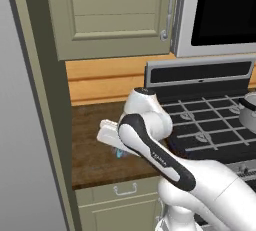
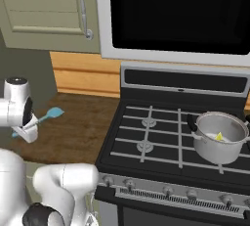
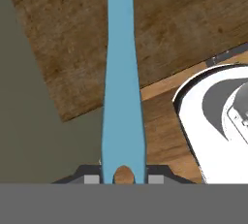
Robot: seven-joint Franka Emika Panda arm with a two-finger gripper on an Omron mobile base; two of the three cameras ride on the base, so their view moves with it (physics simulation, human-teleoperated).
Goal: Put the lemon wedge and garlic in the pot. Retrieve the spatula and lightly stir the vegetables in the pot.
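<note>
The light-blue spatula runs up the hand view from between my fingertips, its handle end with a hole clamped there. My gripper is shut on that handle. In the right base view the gripper is at the far left over the wooden counter, and the spatula sticks out to the right with its blade toward the stove. A sliver of the spatula shows under the gripper in the left base view. The steel pot sits on the stove's right burner with the yellow lemon wedge inside. I cannot make out the garlic.
The black stove with its grates lies between the counter and the pot. A microwave hangs above it and a cabinet door is over the counter. A tall side panel bounds the counter on the left.
</note>
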